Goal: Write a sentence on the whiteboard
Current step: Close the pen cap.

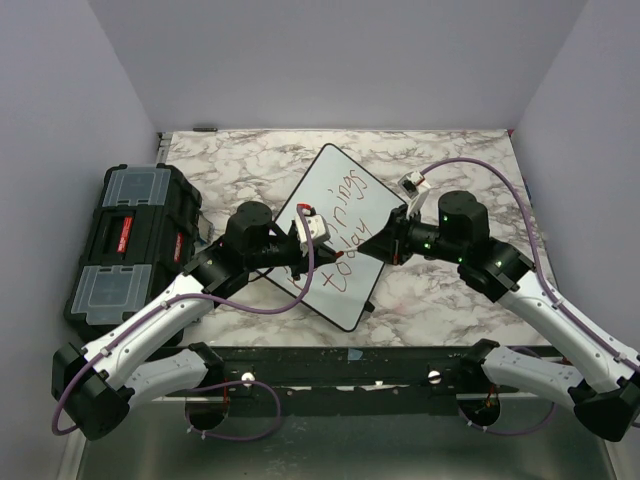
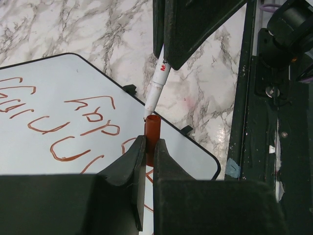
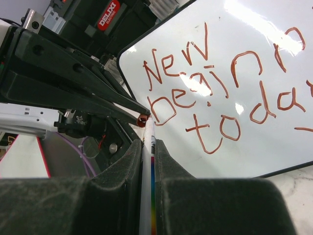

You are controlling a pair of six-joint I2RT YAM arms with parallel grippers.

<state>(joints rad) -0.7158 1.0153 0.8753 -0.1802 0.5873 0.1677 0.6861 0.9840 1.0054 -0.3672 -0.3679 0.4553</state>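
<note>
The whiteboard (image 1: 350, 300) lies tilted on the marble table between the arms. The sentence (image 1: 350, 225) on it is red handwriting; in the right wrist view the sentence (image 3: 210, 93) reads "New begin.. today" in three lines, partly cut off. My right gripper (image 3: 148, 144) is shut on a white marker (image 3: 146, 196) with a rainbow stripe. My left gripper (image 2: 149, 142) is shut on the marker's red cap (image 2: 152, 128). The marker (image 2: 157, 85) points tip-first at the cap's open end, touching or just entering it, above the whiteboard. The grippers (image 1: 300, 245) (image 1: 375, 245) face each other.
A black toolbox (image 1: 125, 240) with clear lid compartments stands at the left, beside the board. The marble table (image 1: 450, 290) has a black rail (image 1: 350, 360) along its near edge. Purple cables loop from both arms. Grey walls close in three sides.
</note>
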